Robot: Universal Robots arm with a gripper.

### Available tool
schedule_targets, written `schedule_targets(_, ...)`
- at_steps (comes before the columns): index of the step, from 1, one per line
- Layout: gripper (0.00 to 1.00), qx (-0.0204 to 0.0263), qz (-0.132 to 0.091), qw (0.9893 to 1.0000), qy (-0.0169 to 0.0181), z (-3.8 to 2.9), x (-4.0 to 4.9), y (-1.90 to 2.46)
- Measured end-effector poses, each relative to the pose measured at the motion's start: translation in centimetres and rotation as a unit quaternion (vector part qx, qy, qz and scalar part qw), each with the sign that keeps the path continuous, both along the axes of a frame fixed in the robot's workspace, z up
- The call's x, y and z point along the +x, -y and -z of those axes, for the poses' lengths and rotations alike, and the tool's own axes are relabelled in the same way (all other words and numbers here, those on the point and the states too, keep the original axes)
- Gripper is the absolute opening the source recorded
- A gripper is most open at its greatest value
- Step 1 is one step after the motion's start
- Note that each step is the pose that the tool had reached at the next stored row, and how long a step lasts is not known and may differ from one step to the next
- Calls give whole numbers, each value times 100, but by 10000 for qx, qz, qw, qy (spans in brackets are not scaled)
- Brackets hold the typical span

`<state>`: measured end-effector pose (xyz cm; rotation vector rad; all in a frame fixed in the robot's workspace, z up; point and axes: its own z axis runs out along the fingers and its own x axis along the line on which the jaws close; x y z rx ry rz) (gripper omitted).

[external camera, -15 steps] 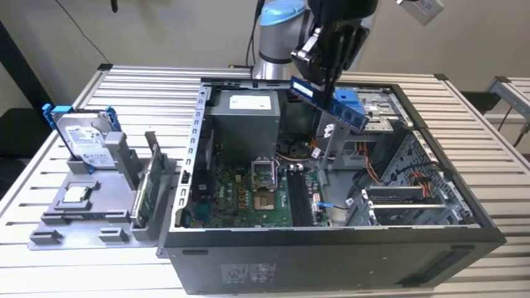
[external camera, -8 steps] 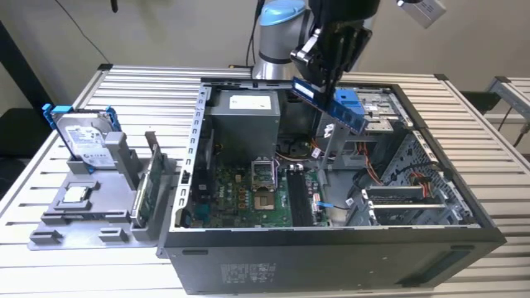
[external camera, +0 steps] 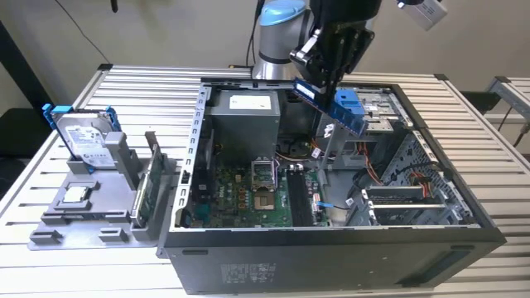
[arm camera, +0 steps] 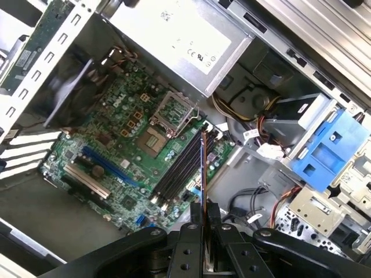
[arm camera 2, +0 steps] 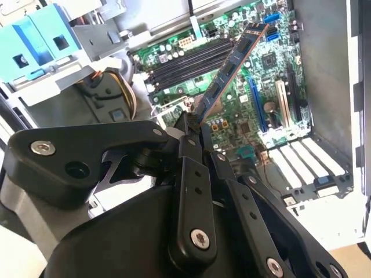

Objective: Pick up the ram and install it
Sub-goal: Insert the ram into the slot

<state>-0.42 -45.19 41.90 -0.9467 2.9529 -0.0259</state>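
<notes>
My gripper (external camera: pixel 326 84) hangs above the open computer case (external camera: pixel 331 239), shut on the ram (external camera: pixel 336 108), a narrow blue-green stick with black chips. The stick tilts down toward the exterior view's right, clear of the motherboard (external camera: pixel 240 205). In the second wrist view the ram (arm camera 2: pixel 229 69) juts out from the gripper (arm camera 2: pixel 194 120) over the black memory slots (arm camera 2: pixel 185 58). In the first wrist view the ram (arm camera: pixel 203 165) appears edge-on, held by the gripper (arm camera: pixel 204 209) and turned at a clear angle to the memory slots (arm camera: pixel 178 169), still above them.
Inside the case are the grey power supply (external camera: pixel 244 118), the processor socket (external camera: pixel 267 200), loose cables (external camera: pixel 398 177) and a blue drive bay (arm camera: pixel 327 150). On the exterior view's left, a grey fixture (external camera: pixel 79 214) holds a hard drive in a blue frame (external camera: pixel 83 139) and a green card (external camera: pixel 146 186).
</notes>
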Motion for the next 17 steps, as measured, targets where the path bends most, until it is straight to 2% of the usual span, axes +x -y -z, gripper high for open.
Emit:
schedule_targets(6, 14, -1, 165, 9999, 0, 1, 3, 3)
schedule_targets(13, 14, -1, 193, 9998, 0, 2, 4, 3)
schedule_targets(17, 14, -1, 446, 9990, 0, 21, 5, 3)
